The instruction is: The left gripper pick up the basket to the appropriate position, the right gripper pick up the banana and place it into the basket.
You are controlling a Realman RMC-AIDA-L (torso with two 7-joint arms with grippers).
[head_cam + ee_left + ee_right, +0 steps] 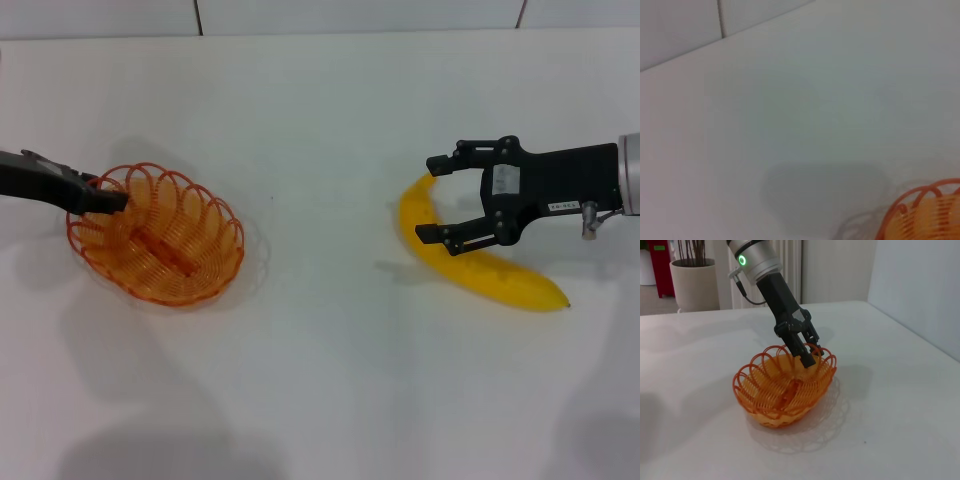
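The orange wire basket (160,240) sits at the left of the white table. My left gripper (108,198) reaches in from the left and is closing on the basket's near-left rim; the right wrist view shows this gripper at the basket (782,390). A bit of the rim shows in the left wrist view (927,212). The yellow banana (490,268) lies on the table at the right. My right gripper (427,200) is open, its fingers either side of the banana's far end; I cannot tell if they touch it.
The white table (320,380) stretches between basket and banana. A tiled wall (300,15) runs along the back. In the right wrist view a plant pot (692,282) stands off the table, far behind.
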